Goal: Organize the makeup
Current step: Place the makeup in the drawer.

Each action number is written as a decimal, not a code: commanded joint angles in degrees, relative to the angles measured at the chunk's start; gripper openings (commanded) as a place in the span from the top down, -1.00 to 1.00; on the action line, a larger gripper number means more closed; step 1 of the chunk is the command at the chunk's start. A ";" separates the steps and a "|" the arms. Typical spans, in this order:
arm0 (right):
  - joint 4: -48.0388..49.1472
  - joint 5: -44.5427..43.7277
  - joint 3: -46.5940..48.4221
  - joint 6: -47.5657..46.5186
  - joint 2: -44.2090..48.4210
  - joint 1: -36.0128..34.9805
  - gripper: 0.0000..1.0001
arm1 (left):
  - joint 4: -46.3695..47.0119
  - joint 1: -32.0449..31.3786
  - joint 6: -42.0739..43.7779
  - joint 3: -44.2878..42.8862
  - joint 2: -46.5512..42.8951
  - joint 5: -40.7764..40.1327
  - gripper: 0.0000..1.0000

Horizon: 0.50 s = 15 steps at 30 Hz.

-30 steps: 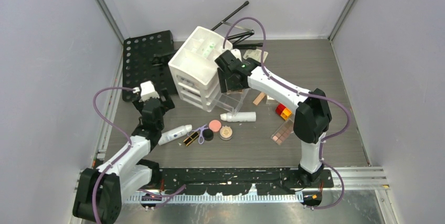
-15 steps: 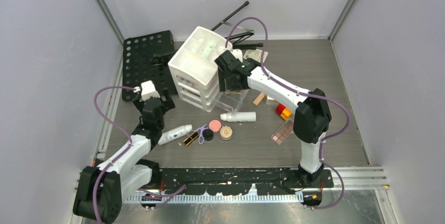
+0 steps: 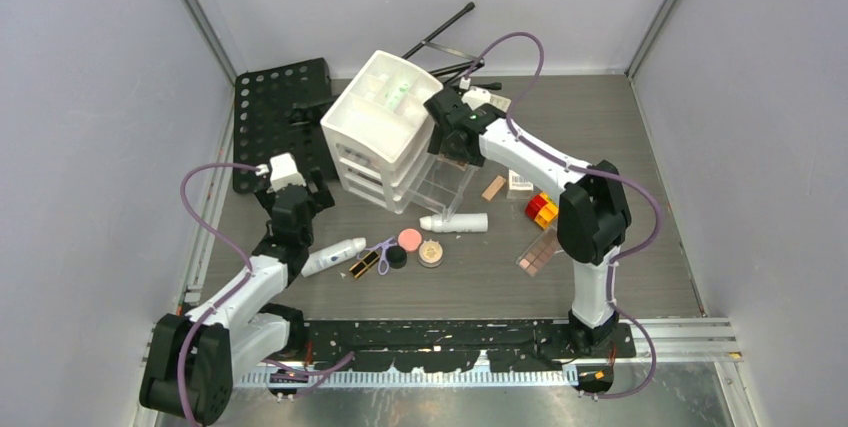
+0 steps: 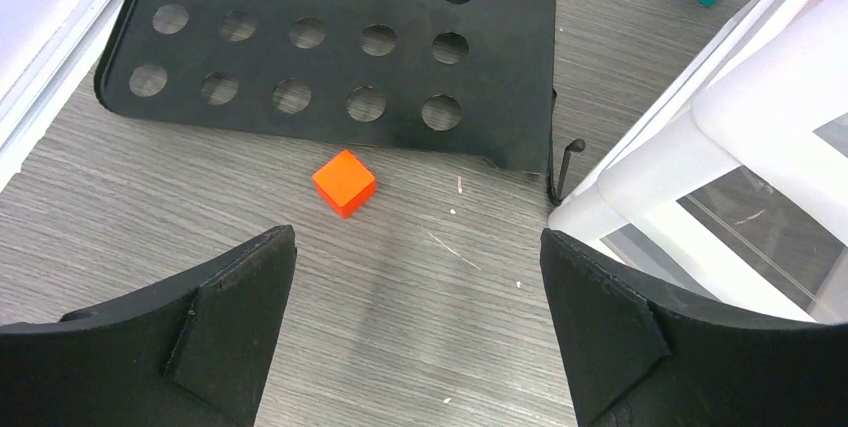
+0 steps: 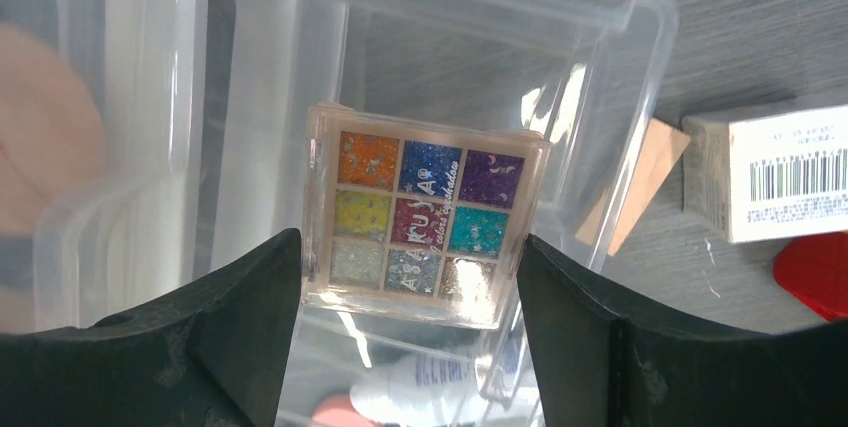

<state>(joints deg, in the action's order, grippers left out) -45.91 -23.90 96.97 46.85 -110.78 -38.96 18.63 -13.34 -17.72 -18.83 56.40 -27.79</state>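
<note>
Having moved sideways, right arm point(image 3: 455, 117) left palette point(image 5: 425, 215) in drawer point(image 5: 620, 37).

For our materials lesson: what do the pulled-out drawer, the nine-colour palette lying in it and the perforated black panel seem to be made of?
Drawer: probably clear glossy plastic; the table grain shows through and its rims catch highlights.
Palette: likely transparent plastic casing holding glittery pressed powders; the pans sparkle.
Perforated panel: looks like thin black sheet metal, smooth and semi-matte, with evenly punched round holes; plastic cannot be ruled out.
</note>
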 commanded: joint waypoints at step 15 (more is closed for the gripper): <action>1.16 -3.44 10.82 5.88 -9.87 3.35 -0.46 | 3.60 -0.10 -0.56 -2.35 0.26 -0.51 -0.89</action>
<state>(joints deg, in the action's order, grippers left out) -45.15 -25.36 104.79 51.11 -119.52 -35.88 18.65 -13.34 -17.78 -19.00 56.51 -27.77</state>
